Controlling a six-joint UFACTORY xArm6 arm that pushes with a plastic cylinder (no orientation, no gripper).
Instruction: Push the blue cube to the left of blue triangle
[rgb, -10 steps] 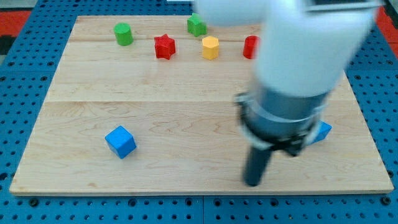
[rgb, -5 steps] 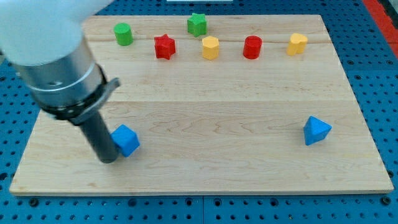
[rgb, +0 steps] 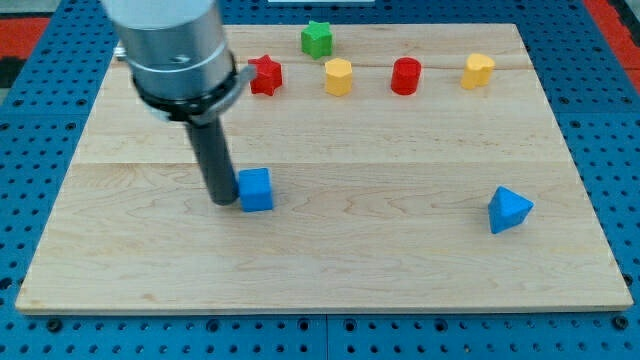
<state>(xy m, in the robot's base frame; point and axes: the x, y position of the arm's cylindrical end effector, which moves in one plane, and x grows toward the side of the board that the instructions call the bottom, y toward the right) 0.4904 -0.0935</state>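
Observation:
The blue cube (rgb: 256, 189) sits on the wooden board (rgb: 400, 260), left of centre. My tip (rgb: 222, 200) touches the cube's left side. The blue triangle (rgb: 508, 210) lies far off at the view's right, a little lower than the cube. The arm's grey body hangs over the board's upper left.
Along the view's top stand a red star (rgb: 266, 74), a green star (rgb: 317, 39), a yellow hexagon block (rgb: 339, 76), a red cylinder (rgb: 405, 76) and a yellow block (rgb: 479, 70). The arm hides the upper left corner.
My tip swept from the board's right to the cube's left side, then pushed the blue cube rightward and slightly upward. The green cylinder at top left is now hidden by the arm.

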